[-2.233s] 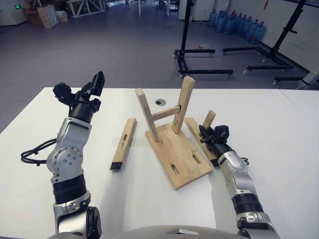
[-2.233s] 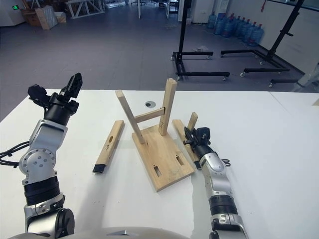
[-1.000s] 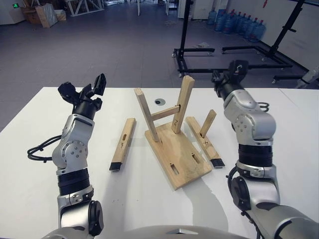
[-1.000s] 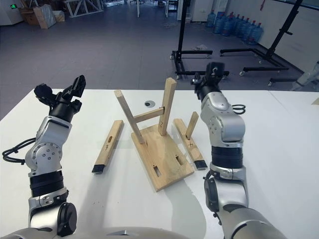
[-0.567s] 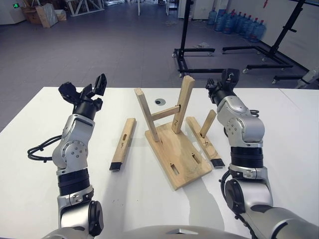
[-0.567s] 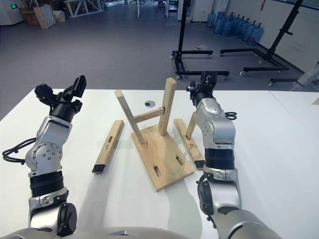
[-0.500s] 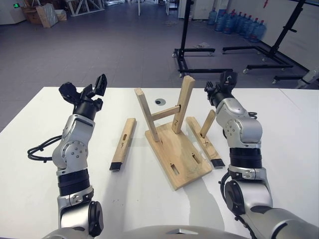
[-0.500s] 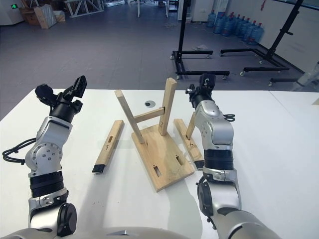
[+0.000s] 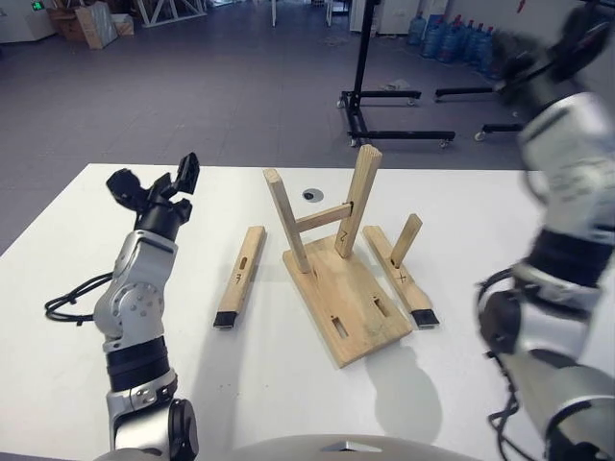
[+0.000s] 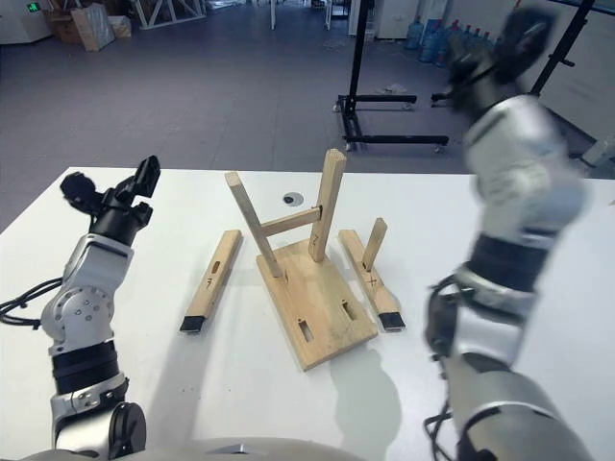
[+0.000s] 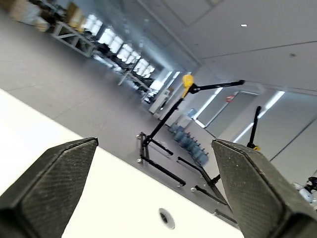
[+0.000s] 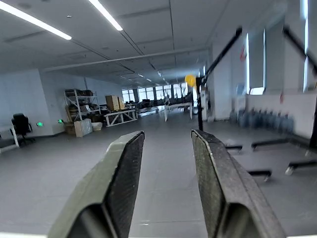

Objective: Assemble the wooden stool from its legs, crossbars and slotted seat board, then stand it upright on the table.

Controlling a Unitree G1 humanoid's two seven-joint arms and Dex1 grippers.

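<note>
The white table carries all the stool parts near its middle. The seat board lies flat there, one corner pointing at the near edge, and two empty slots show in its near half. A black cable loops from the left arm.

A loose leg lies flat just left of the board, apart from it. Just right of the board lies a second leg, with a short bar standing up from its far part.

On the board's far half two upright legs stand tilted, joined by a crossbar.

The left gripper hangs above the table towards the far left corner, its fingers spread wide and holding nothing. A small round hole sits in the table near the far edge.

The right gripper is raised high above the far right of the table, its fingers apart and empty.
</note>
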